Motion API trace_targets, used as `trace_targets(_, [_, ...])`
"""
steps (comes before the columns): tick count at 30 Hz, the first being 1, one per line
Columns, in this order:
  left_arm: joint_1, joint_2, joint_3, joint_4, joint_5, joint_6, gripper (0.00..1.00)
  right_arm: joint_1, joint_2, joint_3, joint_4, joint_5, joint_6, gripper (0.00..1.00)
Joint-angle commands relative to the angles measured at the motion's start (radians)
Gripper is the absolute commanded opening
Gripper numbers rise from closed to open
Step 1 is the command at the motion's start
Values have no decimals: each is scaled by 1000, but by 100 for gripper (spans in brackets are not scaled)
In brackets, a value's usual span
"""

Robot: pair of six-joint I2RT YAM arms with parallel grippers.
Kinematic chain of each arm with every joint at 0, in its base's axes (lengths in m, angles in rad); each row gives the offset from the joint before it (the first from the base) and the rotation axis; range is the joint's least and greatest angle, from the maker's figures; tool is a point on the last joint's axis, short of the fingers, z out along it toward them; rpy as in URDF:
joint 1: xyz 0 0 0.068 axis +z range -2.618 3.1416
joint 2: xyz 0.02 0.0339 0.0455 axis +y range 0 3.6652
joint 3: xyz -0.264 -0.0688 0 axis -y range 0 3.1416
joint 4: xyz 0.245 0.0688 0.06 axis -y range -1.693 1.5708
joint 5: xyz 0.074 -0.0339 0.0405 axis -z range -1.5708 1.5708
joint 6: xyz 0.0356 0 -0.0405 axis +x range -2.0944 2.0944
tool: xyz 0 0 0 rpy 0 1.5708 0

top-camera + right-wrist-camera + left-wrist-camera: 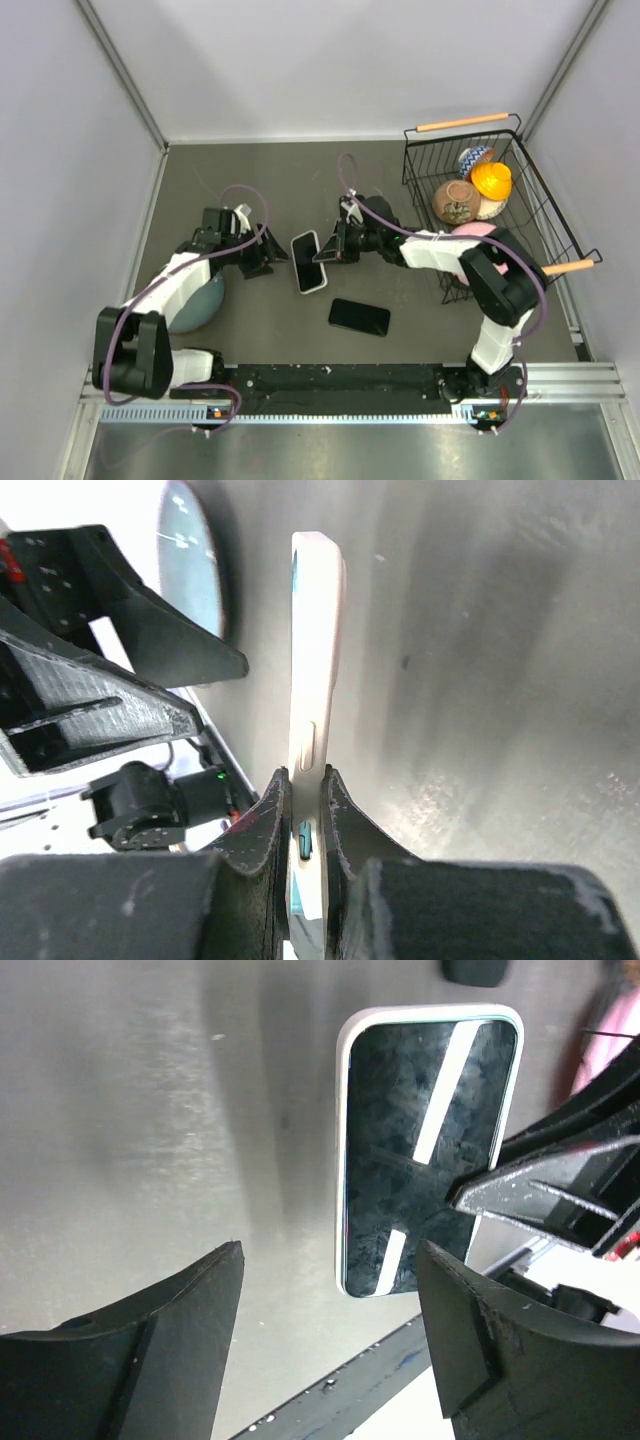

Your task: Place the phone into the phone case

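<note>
Left wrist view: case [420, 1150] edge at 4 o'clock covered by the right gripper [462, 1198]. Dark item [474, 970] at 12 o'clock cut by the frame; identity undetermined.
Right wrist view: case lower end lost between fingers [262, 825].
Top view: bowl [205, 305] half under left arm [175, 275]; pink item [472, 230] at 3 o'clock masked by right arm [440, 250].

Smooth plastic phone case [309, 262], glossy black phone [359, 317], matt grey table [250, 180]

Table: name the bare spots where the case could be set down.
Bare: the far strip along the back wall, left of the basket; the near patch between left arm and black phone. Crowded: centre, where the right gripper pinches the case beside the open left gripper.
</note>
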Motion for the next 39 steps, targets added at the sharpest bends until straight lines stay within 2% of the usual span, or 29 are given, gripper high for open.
trace_targets(1, [13, -137, 20, 38, 147, 10, 76, -35, -166, -25, 128, -54, 12, 0])
trace_targets(6, [14, -205, 11, 135, 277, -36, 75, -37, -274, -79, 285, -114, 80, 0])
trace_targets(11, [14, -231, -12, 251, 380, -103, 74, -38, -315, -111, 407, -177, 159, 0])
trace_targets(15, [14, -240, -74, 424, 466, -232, 72, -35, -317, -142, 545, -211, 241, 0])
trace_targets(19, [16, -257, -124, 575, 504, -327, 66, -32, -315, -150, 557, -214, 248, 0])
trace_targets(22, [13, -265, -157, 676, 527, -384, 55, -25, -303, -150, 557, -214, 245, 0])
trace_targets(23, [13, -265, -161, 692, 531, -390, 47, -23, -299, -150, 560, -214, 247, 0])
trace_targets(26, [13, -269, -170, 704, 537, -398, 30, -17, -280, -154, 589, -214, 265, 0])
trace_targets(29, [13, -274, -180, 719, 538, -409, 23, -20, -268, -164, 620, -226, 281, 11])
trace_targets(31, [13, -275, -181, 728, 538, -415, 14, -15, -268, -176, 628, -232, 281, 19])
trace_targets(32, [13, -274, -181, 733, 540, -419, 10, -15, -268, -181, 628, -240, 281, 23])
trace_targets(33, [13, -272, -180, 748, 541, -430, 0, -15, -268, -185, 628, -246, 282, 30])
trace_targets(36, [13, -265, -169, 758, 538, -441, 0, -17, -279, -205, 626, -273, 273, 44])
trace_targets(39, [13, -260, -160, 773, 534, -441, 0, -17, -300, -231, 594, -284, 253, 49])
